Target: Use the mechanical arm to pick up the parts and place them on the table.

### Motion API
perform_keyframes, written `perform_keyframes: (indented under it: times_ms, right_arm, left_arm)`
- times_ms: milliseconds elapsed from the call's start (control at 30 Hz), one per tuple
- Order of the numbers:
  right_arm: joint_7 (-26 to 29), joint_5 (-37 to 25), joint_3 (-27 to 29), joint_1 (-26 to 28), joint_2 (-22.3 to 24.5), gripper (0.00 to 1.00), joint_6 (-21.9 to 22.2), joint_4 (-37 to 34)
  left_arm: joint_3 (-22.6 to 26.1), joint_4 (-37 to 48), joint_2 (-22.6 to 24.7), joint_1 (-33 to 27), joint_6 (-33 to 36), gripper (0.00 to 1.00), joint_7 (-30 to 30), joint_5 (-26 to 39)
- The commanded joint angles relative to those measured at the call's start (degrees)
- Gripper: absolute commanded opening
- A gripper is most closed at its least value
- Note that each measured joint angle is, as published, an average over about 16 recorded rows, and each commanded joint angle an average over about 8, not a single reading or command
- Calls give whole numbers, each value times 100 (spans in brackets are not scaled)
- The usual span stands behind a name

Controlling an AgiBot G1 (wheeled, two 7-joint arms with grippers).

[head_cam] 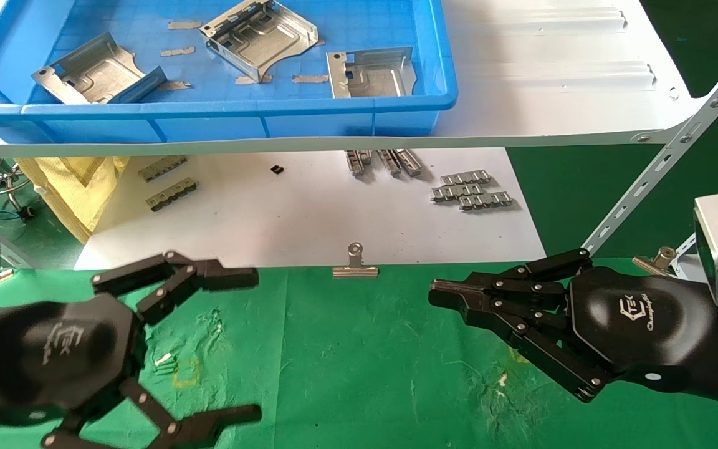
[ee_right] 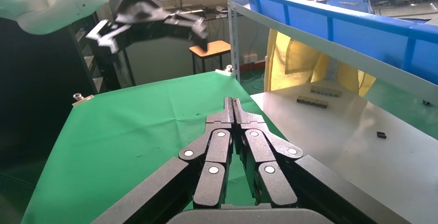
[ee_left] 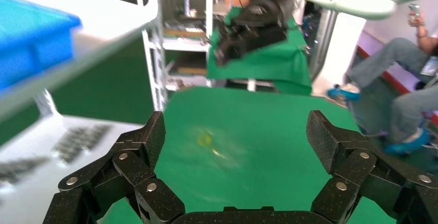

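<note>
Three silver parts lie in the blue tray (head_cam: 346, 109) on the white shelf (head_cam: 552, 81) — the left one (head_cam: 94, 70) slants, the middle (head_cam: 259, 34) sits diagonal, the right (head_cam: 368, 73) lies crosswise. Over the green table (head_cam: 346, 349), the left gripper (head_cam: 247, 343) is spread wide; the right gripper (head_cam: 443, 292) is pressed together, empty — "Champion" on its shell is a guess.

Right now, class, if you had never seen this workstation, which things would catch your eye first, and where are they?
First, the bright blue plastic tray on the white metal shelf at the top, holding three silver stamped sheet-metal brackets. Next, two glossy black jointed grippers hanging over the green cloth table: the left gripper spread open, the right gripper pressed shut and empty.
</note>
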Motion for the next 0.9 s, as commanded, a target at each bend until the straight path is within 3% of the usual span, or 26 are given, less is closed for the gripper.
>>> perform_keyframes:
  times_ms: [33,233,467,700,733,767,900]
  right_arm:
    - [0,0,0,0,0,0,0,0]
    - [0,0,0,0,0,0,0,0]
    - [0,0,0,0,0,0,0,0]
    - [0,0,0,0,0,3,0,0]
    - [0,0,0,0,0,8,0,0]
    - [0,0,0,0,0,21,0,0]
    - [0,0,0,0,0,71,0,0]
  left_arm:
    - [-27,18,23,-109,-51,100,12,9]
    - [275,865,567,-1529,-200,100,-92,723]
    - [839,2752,1592,-3334,-505,100,199,1904]
    - [1307,4889,2752,-4624,-1951,100,616,3017]
    - [1359,5151,2899,-4744,-2228,100,643,3144]
    - [1403,5382,3029,-4844,-2484,98,661,3250]
    - [1555,6098,3436,-5105,-3199,48,697,3560]
